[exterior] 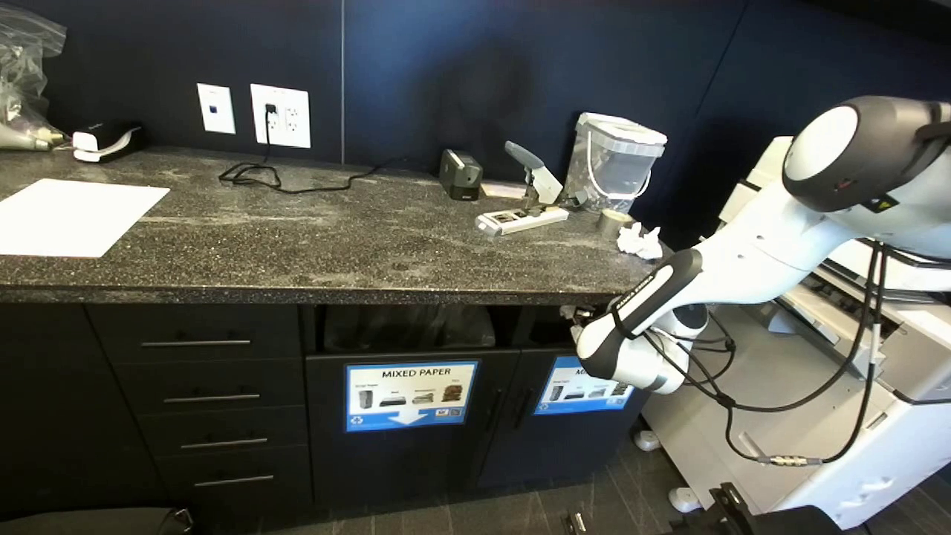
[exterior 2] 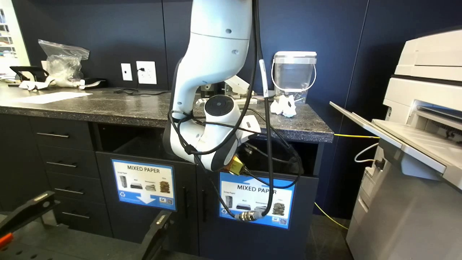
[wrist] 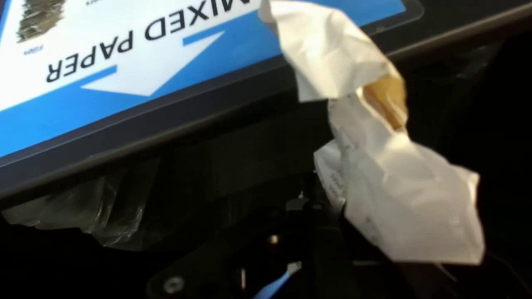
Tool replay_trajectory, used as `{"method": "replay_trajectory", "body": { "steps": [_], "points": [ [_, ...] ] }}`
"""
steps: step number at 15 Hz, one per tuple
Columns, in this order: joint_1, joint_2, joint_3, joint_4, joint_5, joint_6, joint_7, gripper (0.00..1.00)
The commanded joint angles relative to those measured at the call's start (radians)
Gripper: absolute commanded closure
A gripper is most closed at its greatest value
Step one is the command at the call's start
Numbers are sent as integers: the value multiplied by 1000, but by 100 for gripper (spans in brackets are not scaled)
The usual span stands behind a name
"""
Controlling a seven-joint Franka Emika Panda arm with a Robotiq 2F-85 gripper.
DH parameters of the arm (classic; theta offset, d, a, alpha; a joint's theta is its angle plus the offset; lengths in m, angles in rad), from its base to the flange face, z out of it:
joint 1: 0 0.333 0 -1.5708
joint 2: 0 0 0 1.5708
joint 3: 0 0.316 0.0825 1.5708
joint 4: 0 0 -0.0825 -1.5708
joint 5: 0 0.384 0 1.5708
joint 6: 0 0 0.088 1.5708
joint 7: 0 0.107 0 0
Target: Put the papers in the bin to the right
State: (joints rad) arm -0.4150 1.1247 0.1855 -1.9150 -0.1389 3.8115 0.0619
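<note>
Paper [wrist: 403, 187] in the wrist view: is it gripped?

Yes. The end effector [wrist: 326, 209] is clamped on it. Only one side of its dark tip shows; the broad, creased part of the paper hides the other, and a thinner fold with a tan patch reaches up the view.

Where is that, against the bin [exterior 2: 252, 240]?

At the one on the right. The paper passes in front of that bin's top edge, partly over the dark opening [wrist: 249, 158] and partly over the upside-down sign [wrist: 124, 54] that says MIXED PAPER. Clear plastic [wrist: 104, 211] shows in the opening too. How far inside the paper is, I can't tell.

And the arm [exterior 2: 216, 54]?

In both exterior views it hangs down by the front edge of the worktop [exterior: 312, 245], its wrist about level with that opening.

Any more crumpled stuff?

A white wad [exterior: 640, 244] on the worktop near its right end, just beside a tape roll [exterior: 614, 221]. One piece or two, I can't say. Behind it stands a clear tub [exterior: 611, 167] with a white top and handle.

And the rest?

Towards the middle, a stapler [exterior: 547, 186] and a black box [exterior: 461, 176]. At the far left, a flat white sheet [exterior: 78, 217], with a clear bag [exterior 2: 66, 68] behind it. A printer [exterior 2: 415, 144] stands on the floor past the right end.
</note>
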Motion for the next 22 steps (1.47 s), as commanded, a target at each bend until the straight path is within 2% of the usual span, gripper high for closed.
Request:
{"method": "replay_trajectory", "body": {
  "steps": [1, 5, 9, 18, 19, 20, 21, 22],
  "points": [
    [38, 115, -35, 143, 20, 96, 87, 94],
    [34, 218, -42, 244, 15, 168, 153, 93],
    [31, 294, -34, 354, 14, 191, 214, 93],
    [56, 420, -30, 591, 9, 137, 276, 93],
    [58, 362, -35, 516, 19, 156, 275, 93],
    [62, 367, -38, 528, 18, 147, 273, 93],
    [63, 365, -39, 528, 7, 140, 275, 68],
    [61, 363, -39, 527, -7, 136, 278, 66]
  ]
}}
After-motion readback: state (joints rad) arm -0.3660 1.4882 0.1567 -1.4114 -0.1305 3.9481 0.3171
